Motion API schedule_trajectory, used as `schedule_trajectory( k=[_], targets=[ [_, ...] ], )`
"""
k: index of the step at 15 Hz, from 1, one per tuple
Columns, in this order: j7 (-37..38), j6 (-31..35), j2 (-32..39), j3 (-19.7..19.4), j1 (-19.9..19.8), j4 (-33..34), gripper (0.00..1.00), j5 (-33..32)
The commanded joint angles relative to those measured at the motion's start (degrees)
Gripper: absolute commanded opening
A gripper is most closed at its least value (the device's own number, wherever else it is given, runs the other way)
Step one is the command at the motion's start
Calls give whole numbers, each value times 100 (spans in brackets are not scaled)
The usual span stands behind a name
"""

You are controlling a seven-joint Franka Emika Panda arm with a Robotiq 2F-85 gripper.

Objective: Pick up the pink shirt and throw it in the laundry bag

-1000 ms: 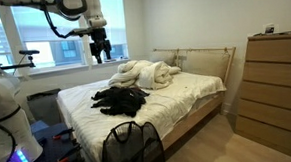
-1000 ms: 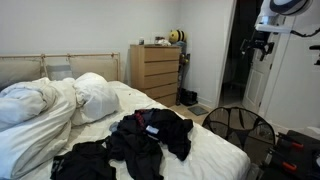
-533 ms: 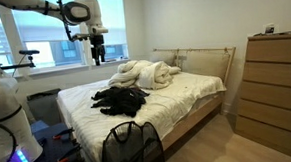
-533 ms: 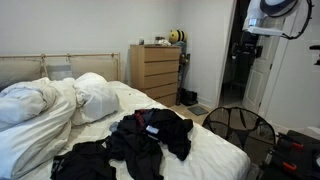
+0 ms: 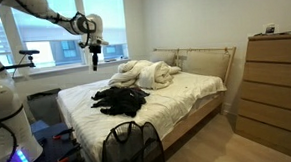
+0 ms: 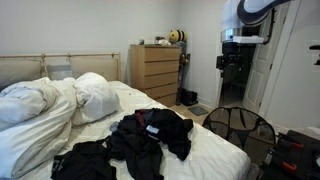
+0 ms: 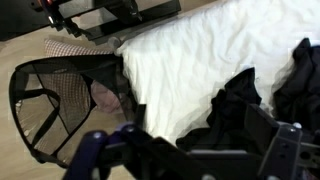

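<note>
There are 1 bed (image 5: 191, 89), 1 mesh laundry bag (image 5: 131, 147), 1 wooden dresser (image 5: 274, 79) and 1 heap of dark clothes (image 5: 121, 99).

clothes (image 5: 120, 99) on bed (image 5: 191, 89), laundry bag (image 5: 130, 147) beside

The tool (image 5: 94, 63) hangs pointing down in front of the window (image 5: 38, 37). Below it, toward the dresser (image 5: 276, 84), dark clothes (image 5: 122, 100) lie heaped on the bed (image 5: 186, 89). Lower still, nearest the camera, stands the black mesh laundry bag (image 5: 131, 147).
</note>
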Motion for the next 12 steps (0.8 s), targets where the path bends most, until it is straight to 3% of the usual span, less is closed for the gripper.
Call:
schedule_trajectory(
  k=[1,2,5,12],
  targets=[
    [-318,-532,773,89,196,716,100,-17],
    [-140,-199,380,29,169,283,100,-8],
    [-160,-288,726,45,274,518,100,-10],
    [-168,-352,762,38,274,598,100,-11]
  ],
)
